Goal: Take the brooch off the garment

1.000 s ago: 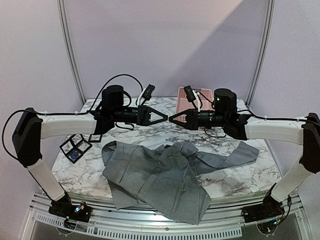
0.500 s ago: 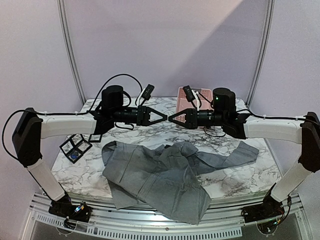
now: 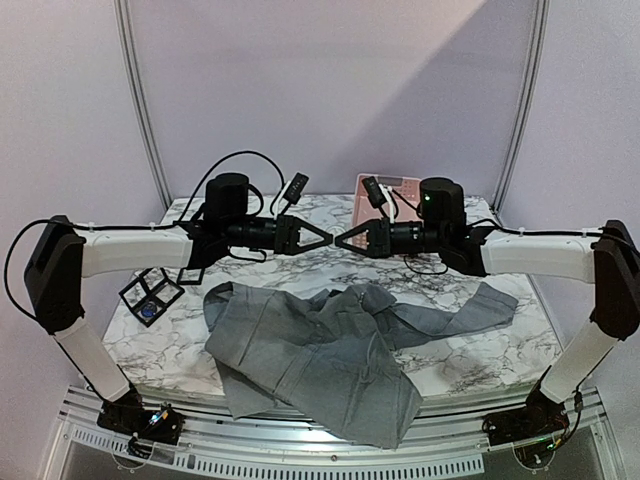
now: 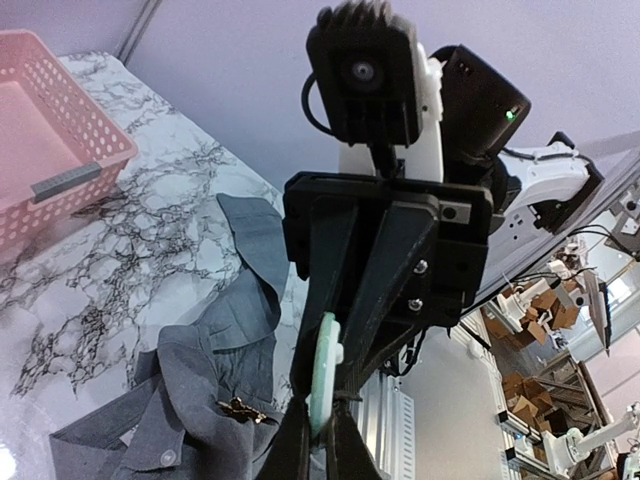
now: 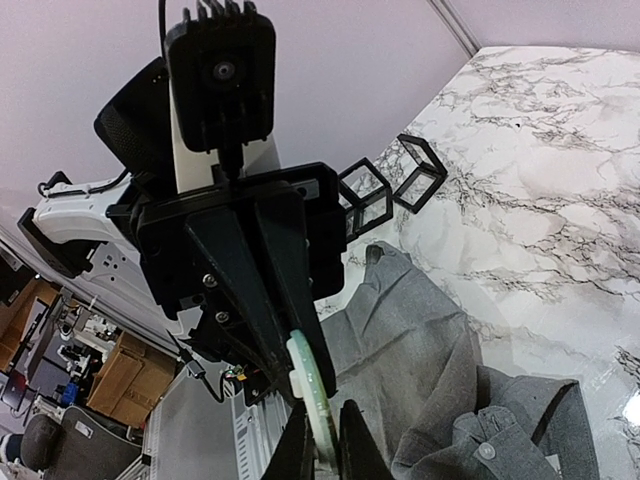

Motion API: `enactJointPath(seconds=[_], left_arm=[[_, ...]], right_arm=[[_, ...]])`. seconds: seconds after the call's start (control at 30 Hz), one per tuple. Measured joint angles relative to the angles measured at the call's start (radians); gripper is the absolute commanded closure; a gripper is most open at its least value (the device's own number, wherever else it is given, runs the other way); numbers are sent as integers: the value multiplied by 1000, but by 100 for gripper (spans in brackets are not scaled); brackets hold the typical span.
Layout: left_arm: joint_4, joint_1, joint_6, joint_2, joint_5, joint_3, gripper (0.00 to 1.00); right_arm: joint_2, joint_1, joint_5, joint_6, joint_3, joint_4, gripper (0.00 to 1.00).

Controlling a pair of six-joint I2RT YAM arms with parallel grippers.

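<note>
With left gripper [image 3: 332,241] and right gripper [image 3: 342,243] both pinching green disc [image 4: 322,372] mid-air, confirm right's bite before easing left; part slowly, straight.

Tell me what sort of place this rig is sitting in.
Probably a robotics lab or workshop. A marble-patterned table is closed in by plain lilac booth walls. Past the table edge, the wrist views show stacked cardboard boxes and what looks like an office chair.

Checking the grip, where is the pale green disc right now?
In both wrist views the disc is pinched in mid-air between the left end effector and right end effector, tip to tip over the table, beyond the garment.
</note>
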State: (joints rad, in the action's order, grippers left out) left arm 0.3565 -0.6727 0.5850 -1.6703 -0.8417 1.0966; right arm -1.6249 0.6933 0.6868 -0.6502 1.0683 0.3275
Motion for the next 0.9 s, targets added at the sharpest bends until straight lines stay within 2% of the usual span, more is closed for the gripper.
enactJointPath(seconds=[0.9], left_arm=[[-80, -9, -47, 0, 41, 8, 100]], right_arm=[[-7, 0, -26, -72, -55, 78, 100]])
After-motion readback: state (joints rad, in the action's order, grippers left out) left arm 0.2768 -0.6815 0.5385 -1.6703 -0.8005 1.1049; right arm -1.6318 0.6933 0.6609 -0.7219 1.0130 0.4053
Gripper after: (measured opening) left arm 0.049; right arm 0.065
